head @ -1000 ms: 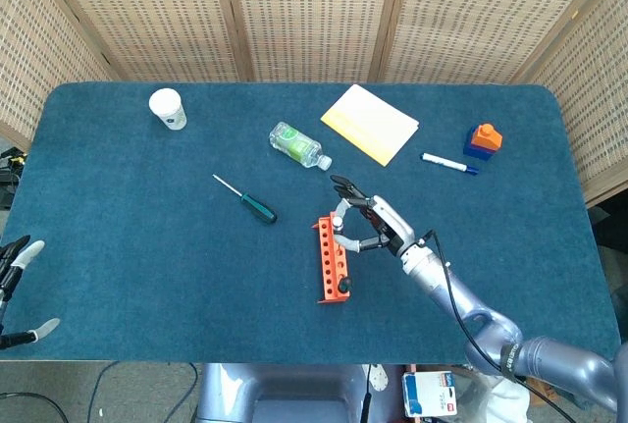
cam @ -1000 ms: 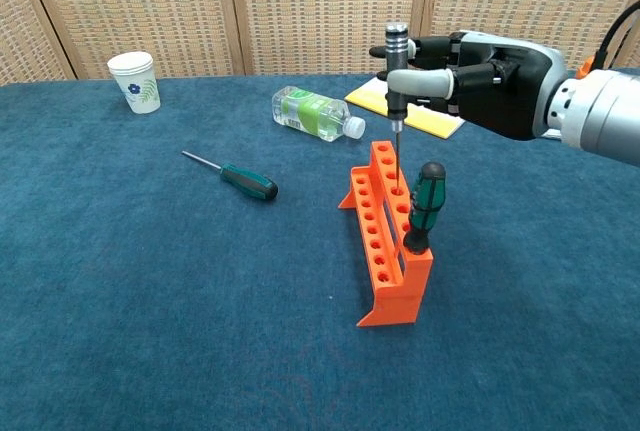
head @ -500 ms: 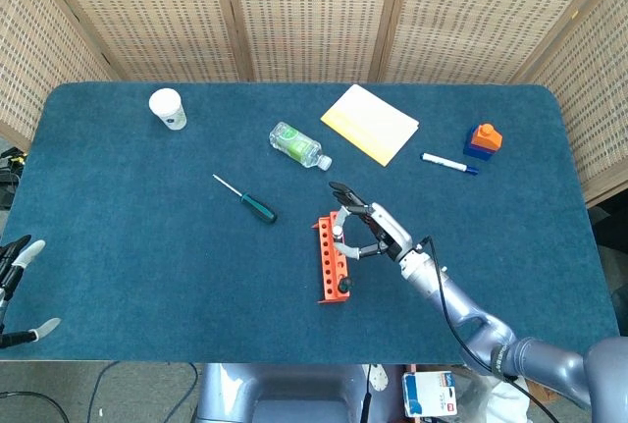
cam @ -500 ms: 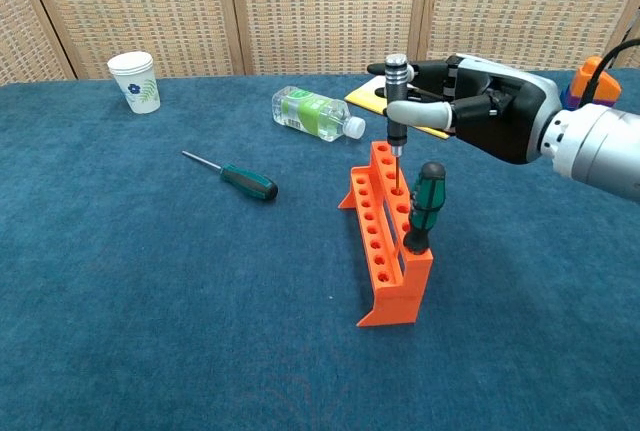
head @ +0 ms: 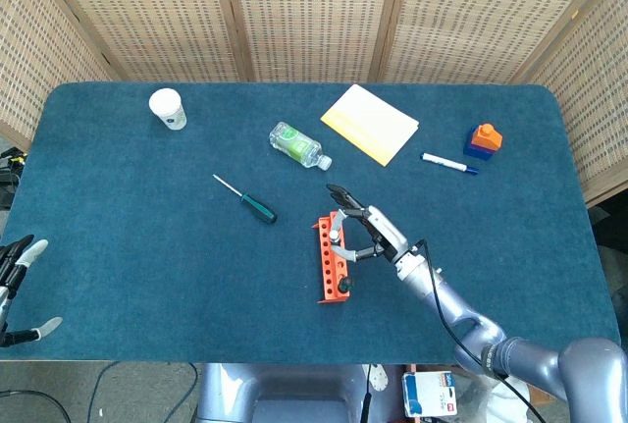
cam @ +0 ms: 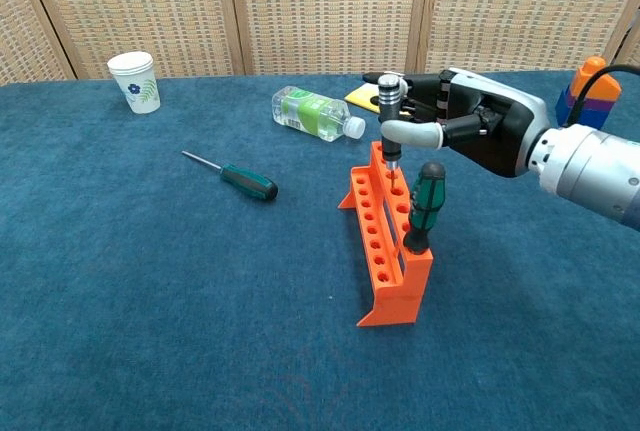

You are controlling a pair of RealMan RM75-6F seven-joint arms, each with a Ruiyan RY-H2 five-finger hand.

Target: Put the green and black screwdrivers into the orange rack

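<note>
The orange rack [cam: 385,246] [head: 331,258] stands mid-table, with one green and black screwdriver [cam: 425,207] upright in a hole at its near end. A second green and black screwdriver [cam: 243,181] [head: 251,203] lies flat on the cloth, left of the rack. My right hand [cam: 470,129] [head: 371,231] pinches a small silver-handled screwdriver [cam: 391,113] upright over the rack's far end, its shaft down in a hole. My left hand [head: 16,281] hangs at the table's left edge with fingers apart, holding nothing.
A paper cup [cam: 134,80] sits at the far left. A green bottle [cam: 313,113] lies behind the rack, and a yellow pad [head: 370,124] to the right of that. A marker [head: 449,163] and an orange-and-blue block [head: 483,139] are at the far right.
My right hand has come down and slightly left, sinking the silver-handled screwdriver's shaft into a rack hole. The lying screwdriver and my left hand have stayed put.
</note>
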